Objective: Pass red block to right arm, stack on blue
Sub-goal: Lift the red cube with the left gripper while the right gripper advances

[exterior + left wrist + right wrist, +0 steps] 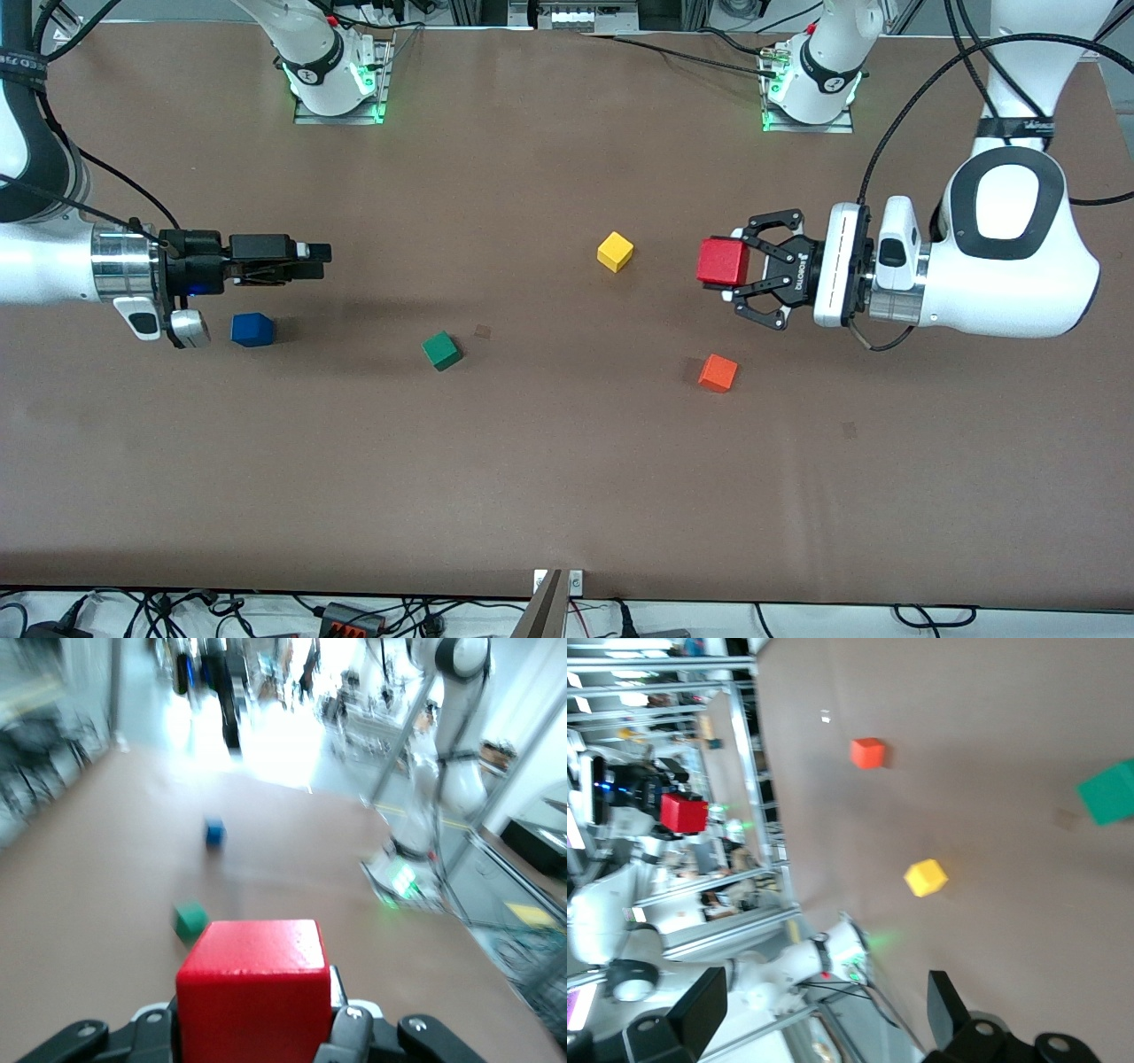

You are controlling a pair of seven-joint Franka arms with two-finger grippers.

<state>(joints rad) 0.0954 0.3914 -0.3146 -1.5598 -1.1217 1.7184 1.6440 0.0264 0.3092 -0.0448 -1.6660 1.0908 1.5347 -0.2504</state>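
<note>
The left tool (740, 266) is clamped on the red block (723, 261) and holds it up in the air, turned on its side so the block points toward the right arm's end of the worktop (567, 478). The block hangs over a bare spot near the yellow block (615, 251), with the orange block (718, 373) on the worktop a little nearer to the front camera.

The right tool (306, 257) hangs over the worktop close to the blue block (252, 330), which sits flat at the right arm's end. Its fingers are apart and hold nothing. It also lies on its side and points at the red block.

So the pick-up looks done and the pass is the step in hand. The two tools are well apart, with the yellow block and the green block (441, 350) lying between them.

Next, I think both arms need to come closer together. The right tool should close on the free sides of the red block, and only then should the left tool let go.
</note>
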